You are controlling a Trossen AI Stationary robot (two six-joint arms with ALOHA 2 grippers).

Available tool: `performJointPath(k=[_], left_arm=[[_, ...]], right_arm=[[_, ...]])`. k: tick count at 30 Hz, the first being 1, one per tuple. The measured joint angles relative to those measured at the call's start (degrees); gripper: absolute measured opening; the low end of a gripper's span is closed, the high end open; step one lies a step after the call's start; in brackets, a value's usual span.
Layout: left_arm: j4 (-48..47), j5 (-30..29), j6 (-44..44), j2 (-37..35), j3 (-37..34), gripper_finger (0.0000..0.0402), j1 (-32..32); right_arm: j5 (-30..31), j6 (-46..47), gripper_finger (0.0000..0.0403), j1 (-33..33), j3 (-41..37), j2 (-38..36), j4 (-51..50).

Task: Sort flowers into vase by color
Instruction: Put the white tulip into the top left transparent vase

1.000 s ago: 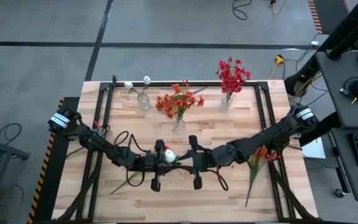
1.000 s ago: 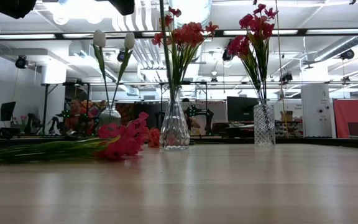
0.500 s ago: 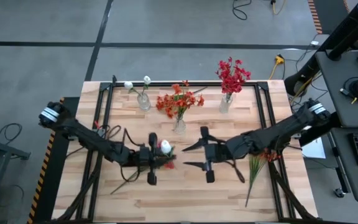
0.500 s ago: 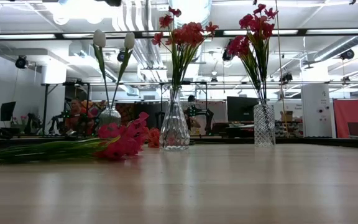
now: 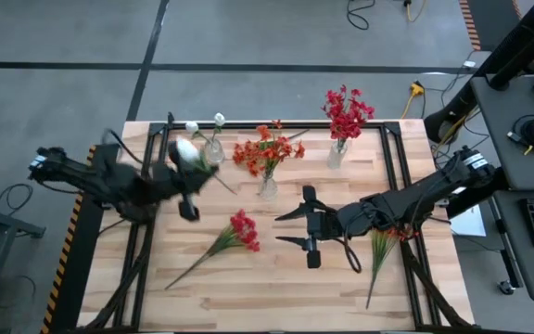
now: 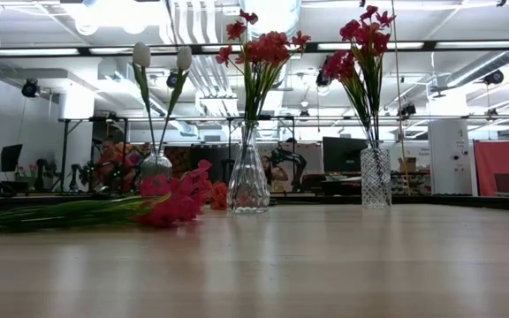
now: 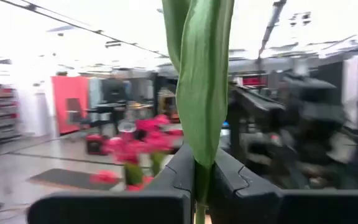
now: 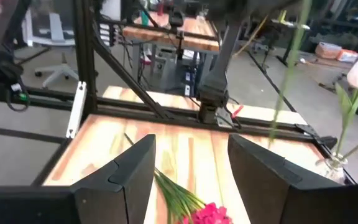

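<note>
Three vases hold flowers; left gripper jaws clamp a white flower, right gripper jaws agape.

Three glass vases stand on the table. Two loose flower bunches lie on the wood. One white flower sits in a gripper.

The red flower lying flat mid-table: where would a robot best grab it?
Probably on the bare green stem, coming straight down from above. The red flower lies flat, blooms bunched at one end, and the thin stem trails clear toward the table's front left.
</note>
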Motion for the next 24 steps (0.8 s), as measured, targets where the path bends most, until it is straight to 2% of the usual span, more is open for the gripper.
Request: performJointPath(k=[5, 10, 13, 21, 24], left_arm=[[-12.7, 1.1, 1.3, -2.6, 10.1, 0.0, 4.7], [-26.7, 0.0, 6.0, -1.0, 22.7, 0.0, 9.2], [-31.4, 0.0, 7.8, 0.2, 27.4, 0.0, 13.3], [-33.7, 10.6, 9.8, 1.7, 30.1, 0.0, 28.3], [-34.1, 17.9, 9.3, 2.3, 30.0, 0.0, 36.5]], right_arm=[[0.1, 0.0, 0.0196, -0.9, -0.1, 0.5, 0.2], [0.1, 0.1, 0.0196, -1.7, -0.3, 0.7, 0.2], [0.1, 0.1, 0.0196, -1.8, -0.4, 0.9, 0.2], [0.1, 0.1, 0.0196, -1.8, -0.6, 0.9, 0.1], [0.1, 0.2, 0.0196, -1.8, -0.6, 0.9, -0.3]])
